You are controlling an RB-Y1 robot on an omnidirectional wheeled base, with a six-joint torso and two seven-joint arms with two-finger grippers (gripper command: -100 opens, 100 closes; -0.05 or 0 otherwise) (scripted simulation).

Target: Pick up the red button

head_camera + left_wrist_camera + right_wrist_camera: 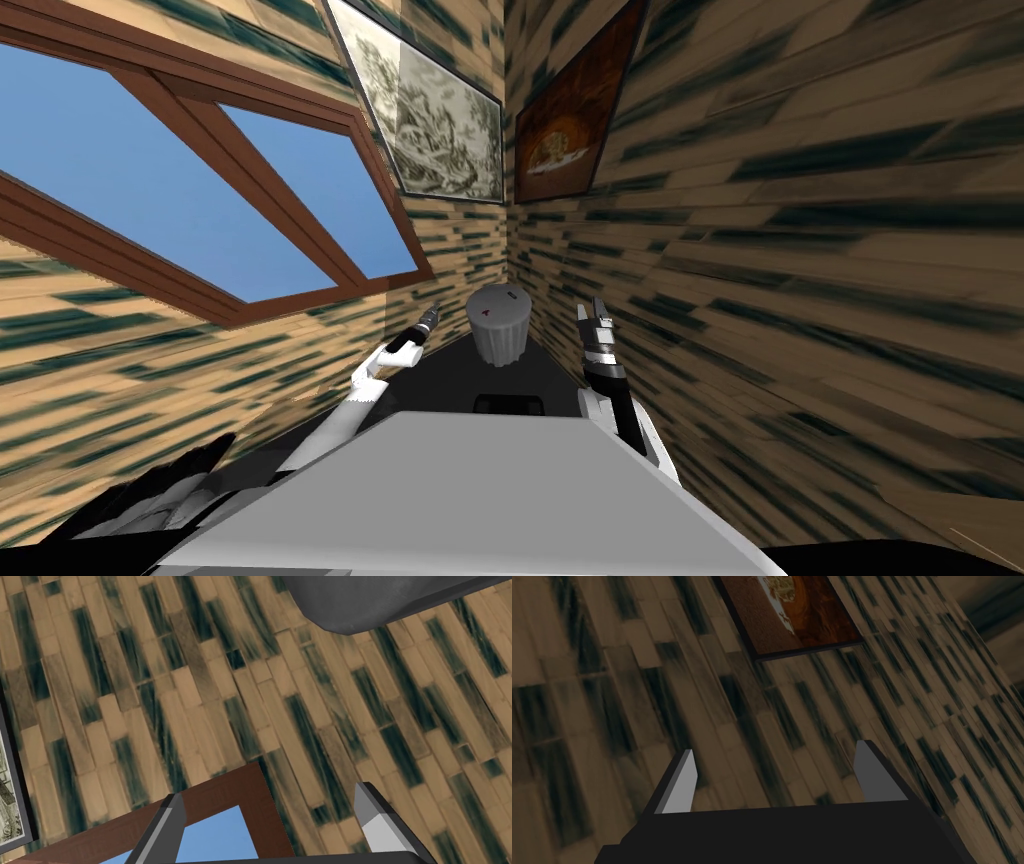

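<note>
Nearest to me, just below the middle of the head view, both forearms point forward. The left claw (427, 323) sits a little left of centre. In its wrist view its 2 fingers (372, 818) stand wide apart, about a third of the frame between them, and they hold nothing. The right claw (598, 315) sits a little right of centre, pointing up the frame. Its wrist view shows its 2 fingers (679, 786) spread just as wide, also with nothing between them.

Between the 2 claws and a bit beyond them, at the centre of the head view, a grey ribbed cylinder (498, 335) stands upright on a dark surface (452, 362). On its flat top, toward the left side, is a tiny red mark that I take for the red button (487, 312). It is too small for me to make out its shape. The claws flank the cylinder, 1 on each side, and neither touches it.

Beyond the cylinder, 2 walls (800, 250) of tan and dark green planks meet in a corner at top centre. A window (200, 190) with a brown frame and blue panes takes the upper left. Further up, a pale grey picture (440, 120) hangs left of the corner and a brown and orange picture (570, 130) hangs right of it.
</note>
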